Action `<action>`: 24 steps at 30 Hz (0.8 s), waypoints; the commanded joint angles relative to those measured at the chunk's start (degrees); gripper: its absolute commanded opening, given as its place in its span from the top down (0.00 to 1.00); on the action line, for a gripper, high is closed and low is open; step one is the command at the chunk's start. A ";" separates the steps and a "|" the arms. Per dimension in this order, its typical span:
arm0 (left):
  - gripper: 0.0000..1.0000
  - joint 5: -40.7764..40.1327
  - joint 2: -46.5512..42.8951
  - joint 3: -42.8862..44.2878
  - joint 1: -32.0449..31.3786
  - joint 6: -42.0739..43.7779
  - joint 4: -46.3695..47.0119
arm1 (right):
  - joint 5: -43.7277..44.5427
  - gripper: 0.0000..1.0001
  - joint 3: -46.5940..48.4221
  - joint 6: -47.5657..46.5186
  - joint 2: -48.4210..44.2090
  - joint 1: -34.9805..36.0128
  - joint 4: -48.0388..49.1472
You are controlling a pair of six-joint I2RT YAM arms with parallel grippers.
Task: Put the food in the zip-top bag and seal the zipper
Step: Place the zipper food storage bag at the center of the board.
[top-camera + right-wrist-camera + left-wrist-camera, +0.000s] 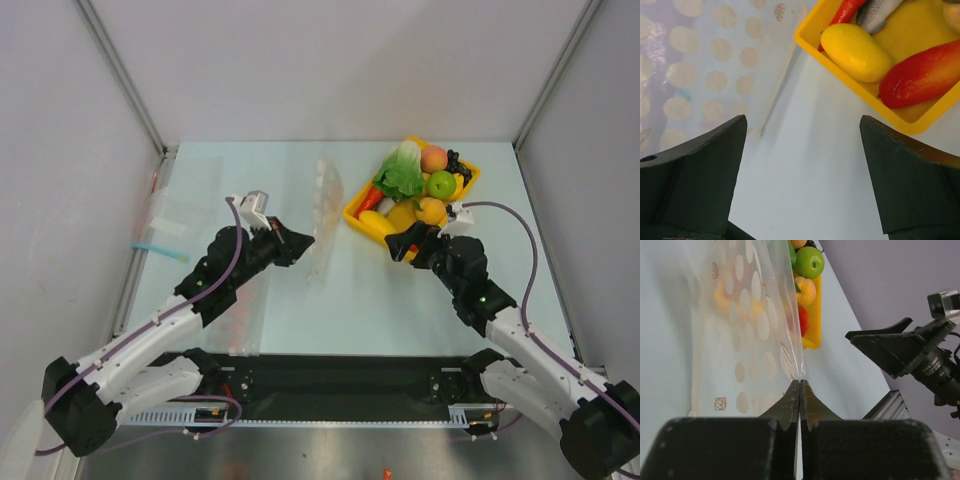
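We see a pale green tabletop [350, 310] closed in by plain grey walls [330, 60]. At its left edge lies a flat bag with a blue strip [168, 222]. Our left gripper [303, 240] pinches the edge of the zip-top bag [322, 205], which stands upright mid-table. To its right, the food [420, 175] fills the yellow tray [356, 221]. Our right gripper [400, 245] hovers wide and empty at the tray's near corner.

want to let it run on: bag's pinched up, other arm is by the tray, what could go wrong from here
The shut left tool grips only a thin edge of the zip-top bag; the plastic could slip free or fold over.
The open right tool hangs beside a corner of the yellow tray; a finger could catch the rim and shove the tray rather than take the yellow fruit.
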 commanded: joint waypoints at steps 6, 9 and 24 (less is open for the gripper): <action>1.00 -7.35 -5.80 -4.02 1.08 3.89 -2.22 | -5.48 0.01 2.60 -1.38 7.62 0.24 3.52; 1.00 -8.75 -7.38 -3.75 1.17 4.59 -3.11 | -8.55 0.03 3.22 -2.00 10.33 0.68 4.74; 1.00 14.61 -6.86 -1.91 -0.32 1.43 7.88 | -9.09 0.08 5.15 -4.99 12.81 4.37 4.66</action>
